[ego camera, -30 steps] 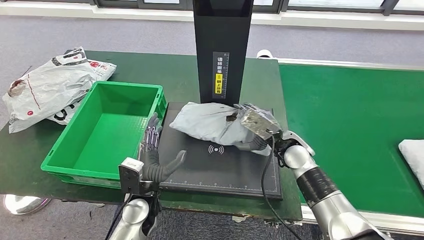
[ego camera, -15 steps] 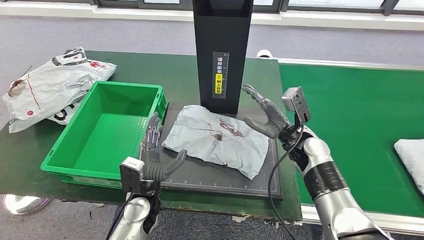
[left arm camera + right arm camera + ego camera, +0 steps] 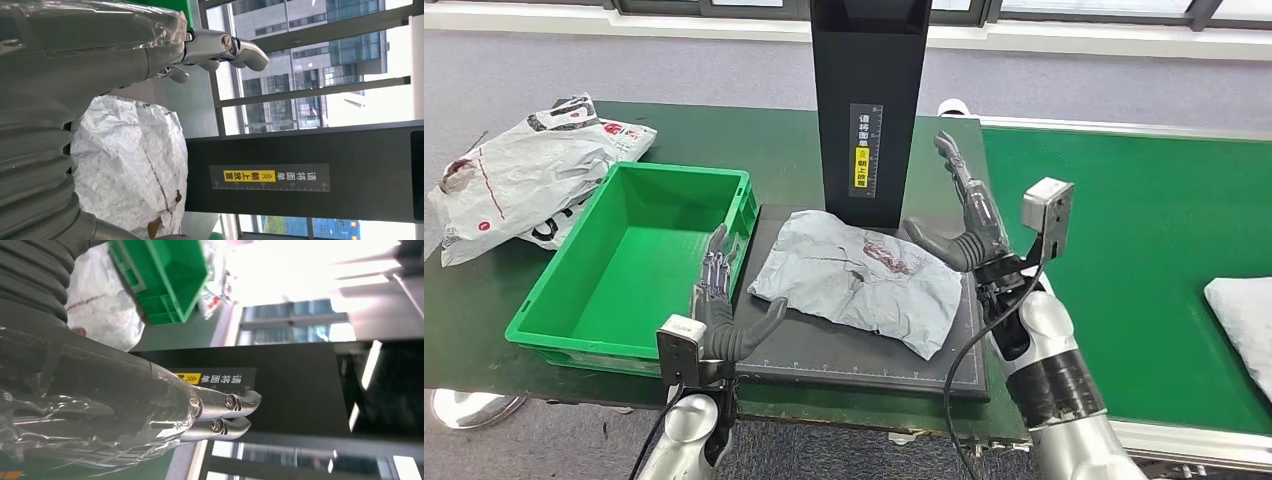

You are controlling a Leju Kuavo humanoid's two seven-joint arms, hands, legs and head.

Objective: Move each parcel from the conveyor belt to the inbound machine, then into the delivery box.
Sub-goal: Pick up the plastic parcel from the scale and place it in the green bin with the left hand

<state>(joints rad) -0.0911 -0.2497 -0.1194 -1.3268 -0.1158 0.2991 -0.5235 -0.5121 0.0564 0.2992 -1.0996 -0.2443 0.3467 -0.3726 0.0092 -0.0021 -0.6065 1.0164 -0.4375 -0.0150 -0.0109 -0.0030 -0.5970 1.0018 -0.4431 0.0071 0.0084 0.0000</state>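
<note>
- Label on the black scanner column: vertical white Chinese characters, too small for me to read, over a yellow strip with black characters, plus a ruler scale. The left wrist view shows the same label with scale numbers running up to 30.
- Scanner plate: black, with a ruler scale along its front edge. No other print is visible; the parcel covers the middle.
- Grey parcel: a soft crinkled plastic mailer, lying flat on the plate. It has a dark reddish smear and a dark spot near the middle; no readable print.
- The parcel sits between the two hands and neither touches it. Its near left corner is just beside the left thumb, and its far right edge is just beside the right thumb.
- Left hand: fingers straight and apart, pointing away, thumb out towards the parcel, nothing in it. The green bin is just outboard of the fingers.
- Right hand: raised, fingers long and spread, tips up by the column, thumb out towards the parcel, nothing in it.
- White bags with red and black print lie beyond the bin, well away from the left fingers; print unreadable.
- Second pale parcel is on the green belt, well outboard of the right fingers.
</note>
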